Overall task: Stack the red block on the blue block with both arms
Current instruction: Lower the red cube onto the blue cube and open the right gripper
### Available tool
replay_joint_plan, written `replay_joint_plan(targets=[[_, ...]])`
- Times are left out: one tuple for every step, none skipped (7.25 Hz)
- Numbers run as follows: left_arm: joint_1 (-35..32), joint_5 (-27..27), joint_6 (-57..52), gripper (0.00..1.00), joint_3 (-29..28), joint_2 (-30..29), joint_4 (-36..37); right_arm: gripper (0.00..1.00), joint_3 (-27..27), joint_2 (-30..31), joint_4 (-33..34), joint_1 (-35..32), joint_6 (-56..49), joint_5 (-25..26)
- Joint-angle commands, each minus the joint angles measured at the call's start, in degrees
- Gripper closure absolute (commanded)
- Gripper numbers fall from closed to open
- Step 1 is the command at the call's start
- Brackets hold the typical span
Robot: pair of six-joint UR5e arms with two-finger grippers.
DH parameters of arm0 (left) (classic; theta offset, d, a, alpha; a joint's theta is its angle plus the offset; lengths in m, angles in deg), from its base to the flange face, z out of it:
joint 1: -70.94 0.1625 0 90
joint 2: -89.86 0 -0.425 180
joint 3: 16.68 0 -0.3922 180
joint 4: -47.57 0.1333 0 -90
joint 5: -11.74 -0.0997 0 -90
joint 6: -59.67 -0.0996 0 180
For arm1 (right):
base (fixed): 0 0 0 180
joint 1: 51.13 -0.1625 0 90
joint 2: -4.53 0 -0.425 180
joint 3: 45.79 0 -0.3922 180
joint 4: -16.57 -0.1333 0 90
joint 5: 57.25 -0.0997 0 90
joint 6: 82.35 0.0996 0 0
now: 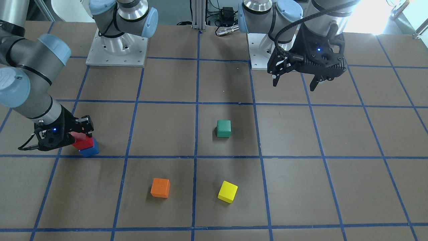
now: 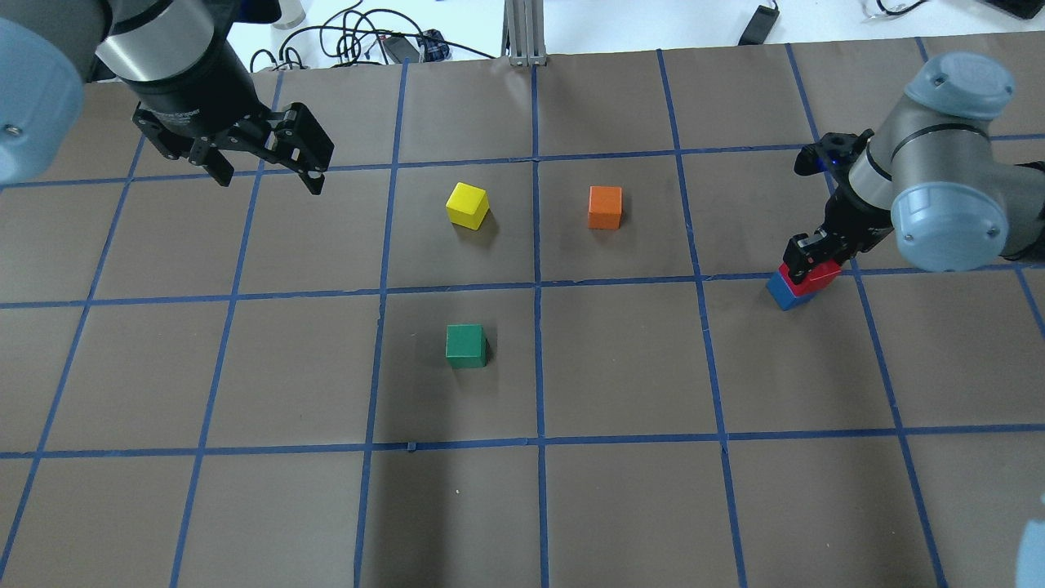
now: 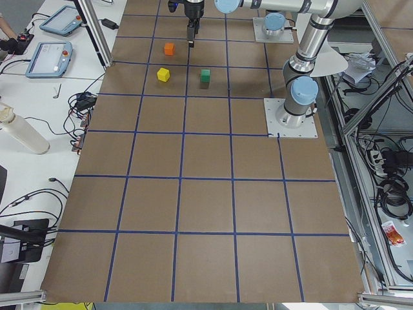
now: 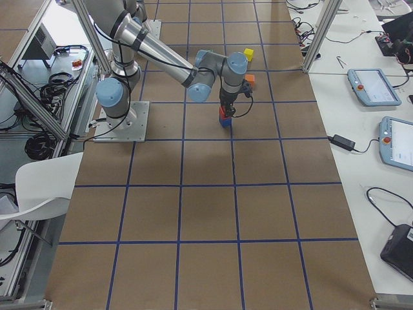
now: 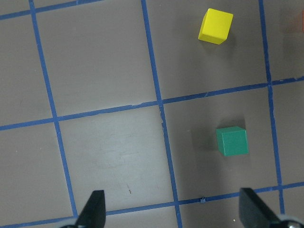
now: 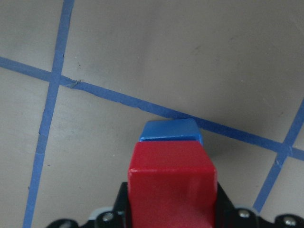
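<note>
Red block (image 6: 172, 183) fills the bottom of the right wrist view, between the opening fingers of the right gripper (image 2: 811, 265), one on each side. Directly under the claw, the blue block (image 6: 170, 130) sits on the table (image 2: 620, 490), and only a strip of its top shows past the red block's far edge. The two cubes are therefore not squarely lined up: the red one sits a little back toward the wrist, and in the front-facing view it also looks slightly turned against the blue. Whether the red block's underside already rests on the blue or hangs just above it, I cannot tell. Just beyond the fingertips a blue tape line (image 6: 118, 97) crosses the table.

Well away from this claw lie the orange cube (image 2: 605, 207), then the yellow cube (image 2: 468, 204) and the green cube (image 2: 466, 345). Farthest off, the left gripper (image 2: 269, 181) hangs above the table with its fingers spread wide and nothing between them.

The risk, as I judge it, is in the release. With the overhang, a drop from any height could tip the red block off. A finger dragging as it opens could twist it or nudge the blue block aside.
</note>
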Motion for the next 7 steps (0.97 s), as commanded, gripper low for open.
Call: replay_joint_plan(targets=[[0.00,0.00,0.00,0.00,-0.01,0.00,0.00,0.09,0.00,-0.51,0.01,0.00,-0.06,0.55],[0.00,0.00,0.00,0.00,-0.01,0.00,0.00,0.00,-0.08,-0.69,-0.07,0.00,0.29,0.55],[0.00,0.00,0.00,0.00,-0.01,0.00,0.00,0.00,-0.78,0.01,-0.60,-0.09,0.46,1.08],[0.00,0.00,0.00,0.00,-0.01,0.00,0.00,0.00,-2.09,1.49,-2.52,-0.09,1.16,1.43],[0.00,0.00,0.00,0.00,-0.01,0.00,0.00,0.00,-3.85,5.77,-8.63,-0.09,2.13,1.87],[0.00,0.09,0.00,0.00,-0.01,0.00,0.00,0.00,-6.13,9.90,-16.08,-0.26,5.88,1.70],[0.00,0.00,0.00,0.00,-0.01,0.00,0.00,0.00,-9.02,12.99,-22.68,-0.53,10.18,1.52]])
